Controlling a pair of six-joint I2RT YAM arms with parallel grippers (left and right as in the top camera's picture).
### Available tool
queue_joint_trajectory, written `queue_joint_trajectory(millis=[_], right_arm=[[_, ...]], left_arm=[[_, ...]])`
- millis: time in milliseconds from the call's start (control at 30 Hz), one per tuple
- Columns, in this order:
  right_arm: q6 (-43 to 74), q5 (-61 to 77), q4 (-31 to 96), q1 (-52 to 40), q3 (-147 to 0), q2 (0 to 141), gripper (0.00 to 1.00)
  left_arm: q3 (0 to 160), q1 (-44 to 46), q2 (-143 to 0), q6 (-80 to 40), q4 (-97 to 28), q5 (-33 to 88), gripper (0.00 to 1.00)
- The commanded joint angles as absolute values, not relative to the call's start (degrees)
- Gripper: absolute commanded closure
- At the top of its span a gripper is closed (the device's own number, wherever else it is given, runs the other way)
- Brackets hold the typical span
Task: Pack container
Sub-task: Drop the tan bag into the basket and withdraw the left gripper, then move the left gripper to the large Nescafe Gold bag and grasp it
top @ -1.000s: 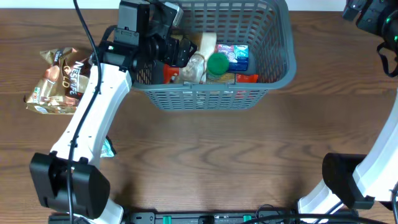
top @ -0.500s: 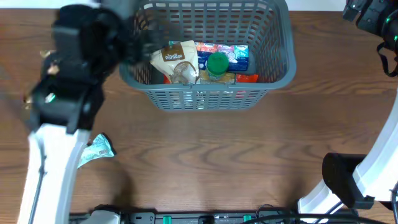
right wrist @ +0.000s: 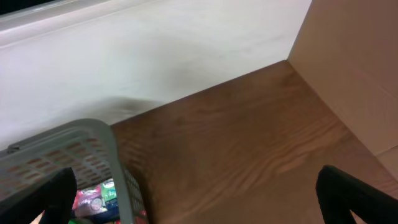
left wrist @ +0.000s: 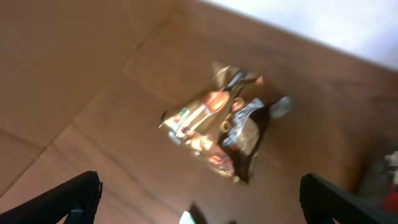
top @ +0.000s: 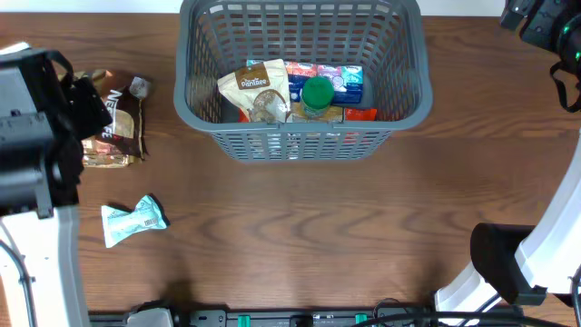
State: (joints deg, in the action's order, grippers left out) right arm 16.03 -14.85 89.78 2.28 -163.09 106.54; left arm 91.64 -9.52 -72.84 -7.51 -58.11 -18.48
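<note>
One pouch [top: 113, 127], one wrapper [top: 133, 221] outside container [top: 300, 143]

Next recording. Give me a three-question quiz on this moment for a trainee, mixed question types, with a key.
1. True or false: the coffee pouch lies inside the container.
2. What does the left wrist view show beyond the open left gripper? A) the coffee pouch B) the container C) bare table only
3. Fill in: ___ packets lie on the table outside the container.
Key: 1 false. 2 A. 3 two, the coffee pouch and a small teal packet.
</note>
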Motion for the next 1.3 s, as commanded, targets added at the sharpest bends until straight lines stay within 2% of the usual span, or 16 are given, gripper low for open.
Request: queue_joint_trajectory(millis=[0, 267, 467, 767, 1267], right_arm=[[16.7, -15.0, 89.8, 2.6, -163.8, 106.1, 0.01], [16.7, -15.0, 89.8, 2.6, -163.8, 106.1, 0.01], [16.7, -15.0, 89.8, 2.6, -163.8, 106.1, 0.01], [16.7, -15.0, 89.8, 2.6, -163.8, 106.1, 0.01], [16.7, -15.0, 89.8, 2.6, -163.8, 106.1, 0.01]], left_arm=[[91.9, -11.8, -76.9, -2.8, -58.1, -20.0, 0.02], [91.9, -17.6, -87.1, 8.8, -53.9, -19.8, 0.02], [91.9, -22.5, -93.5, 21.2, -50.5, -2.7, 0.02], [91.9, -28.3, -100.2, 23.3, -41.9, 11.4, 0.02], [91.9, -27.8, -112.4, 25.2, -40.1, 12.4, 0.01]])
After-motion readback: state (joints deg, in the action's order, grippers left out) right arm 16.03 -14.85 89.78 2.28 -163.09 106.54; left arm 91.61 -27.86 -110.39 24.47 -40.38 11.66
